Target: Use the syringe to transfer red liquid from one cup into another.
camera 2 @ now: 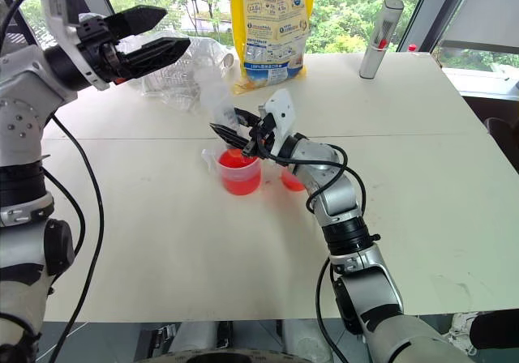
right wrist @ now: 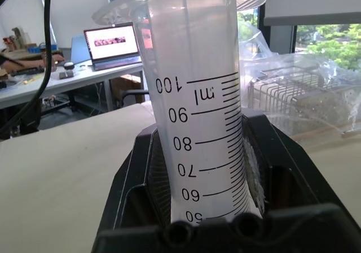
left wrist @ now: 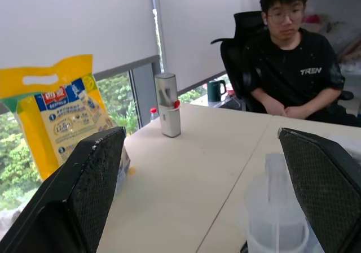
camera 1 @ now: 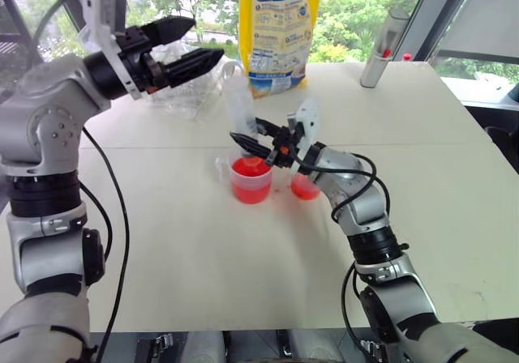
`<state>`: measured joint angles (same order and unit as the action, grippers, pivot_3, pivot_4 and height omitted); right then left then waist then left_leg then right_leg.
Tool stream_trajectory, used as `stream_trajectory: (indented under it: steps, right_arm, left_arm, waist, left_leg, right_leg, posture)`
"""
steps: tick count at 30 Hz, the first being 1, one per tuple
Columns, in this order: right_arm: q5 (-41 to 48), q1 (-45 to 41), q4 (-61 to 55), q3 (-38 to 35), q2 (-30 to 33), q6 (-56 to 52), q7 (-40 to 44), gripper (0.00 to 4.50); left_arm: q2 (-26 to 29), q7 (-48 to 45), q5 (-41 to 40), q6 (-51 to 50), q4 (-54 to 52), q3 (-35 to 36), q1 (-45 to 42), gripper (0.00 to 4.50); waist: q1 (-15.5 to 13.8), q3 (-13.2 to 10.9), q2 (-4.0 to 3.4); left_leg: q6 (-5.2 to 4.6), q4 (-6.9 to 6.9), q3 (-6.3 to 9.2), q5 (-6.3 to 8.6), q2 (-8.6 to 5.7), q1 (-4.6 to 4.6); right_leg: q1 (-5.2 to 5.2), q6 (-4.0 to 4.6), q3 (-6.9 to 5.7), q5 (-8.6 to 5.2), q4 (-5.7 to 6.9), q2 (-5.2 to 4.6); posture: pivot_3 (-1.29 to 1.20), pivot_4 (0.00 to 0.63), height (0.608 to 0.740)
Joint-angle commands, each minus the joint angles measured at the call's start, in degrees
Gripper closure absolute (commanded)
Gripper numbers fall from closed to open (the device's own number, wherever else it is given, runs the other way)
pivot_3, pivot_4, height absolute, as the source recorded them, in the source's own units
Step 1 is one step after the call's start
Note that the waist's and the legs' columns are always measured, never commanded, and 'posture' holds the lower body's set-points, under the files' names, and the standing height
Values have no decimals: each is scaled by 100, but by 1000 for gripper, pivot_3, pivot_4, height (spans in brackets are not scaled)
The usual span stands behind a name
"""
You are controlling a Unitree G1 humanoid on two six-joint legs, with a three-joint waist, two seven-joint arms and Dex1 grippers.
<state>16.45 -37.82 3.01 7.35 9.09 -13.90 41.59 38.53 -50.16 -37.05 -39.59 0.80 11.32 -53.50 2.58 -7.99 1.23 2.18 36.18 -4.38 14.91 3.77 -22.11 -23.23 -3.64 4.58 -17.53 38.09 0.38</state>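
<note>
left gripper (camera 1: 188, 45): fingers wide, holding nothing, raised near the table's (camera 1: 454, 185) far left corner
right gripper (camera 1: 253, 138): clamped on syringe (right wrist: 200, 103), over big cup (camera 1: 251, 180) mid-table
risk: tilted syringe may drip before reaching small cup (camera 1: 304, 187)

office: desks, laptop (right wrist: 110, 44), swivel chair (left wrist: 240, 44)

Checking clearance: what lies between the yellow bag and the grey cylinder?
Bare white table between yellow printed bag and tall grey cylinder, in the left eye view.
</note>
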Motion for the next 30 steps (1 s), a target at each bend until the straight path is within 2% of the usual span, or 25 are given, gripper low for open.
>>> stream_trajectory:
  steps: [1, 5, 14, 18, 23, 30]
  right_arm:
    - [192, -34, -522, -87, 15, -105, -31, 3135]
    - [607, -55, -921, -407, 47, -631, -244, 3135]
    - [1515, -313, -1967, -1559, 795, -1697, -891, 3135]
    - [1421, 183, -2066, -1877, 1311, -1676, -933, 3135]
    - [1143, 934, -1886, -1703, 1347, -1261, -925, 3135]
    - [999, 1184, -1678, -1562, 1208, -992, -1019, 3135]
  left_arm:
    - [81, 50, -84, 43, -272, 149, 13, 60]
    - [-3, -6, -48, 124, -237, 51, -20, 60]
    - [-341, -251, 39, 318, 62, -258, -291, 60]
    - [-638, -446, 82, 469, 309, -506, -502, 60]
    - [-1040, -631, 225, 709, 764, -749, -860, 60]
    - [-1637, -686, 449, 958, 1171, -1035, -1243, 60]
  waist:
    - [4, 0, 0]
    - [0, 0, 0]
    - [-15, 0, 0]
    - [-10, 0, 0]
    - [1, 1, 2]
    - [-7, -3, -5]
  left_leg:
    - [0, -1, 0, 0, 0, 0]
    - [0, 0, 0, 0, 1, 1]
    - [0, 0, 0, 0, -3, -6]
    - [0, -1, -2, 0, -4, -4]
    - [-1, -1, -3, 0, -13, -8]
    - [-1, -2, -2, 0, -8, -6]
  right_leg:
    - [0, 0, 0, 0, 0, 0]
    - [0, 0, 0, 0, 0, 1]
    - [0, 0, -1, 0, -5, -1]
    - [1, 0, 1, 0, -7, 2]
    - [1, 0, 4, 0, -11, 7]
    - [-2, -1, 6, 0, -9, 25]
  posture:
    - [0, 150, 740]
    - [0, 150, 740]
    - [0, 150, 740]
    - [0, 150, 740]
    - [0, 150, 740]
    - [0, 150, 740]
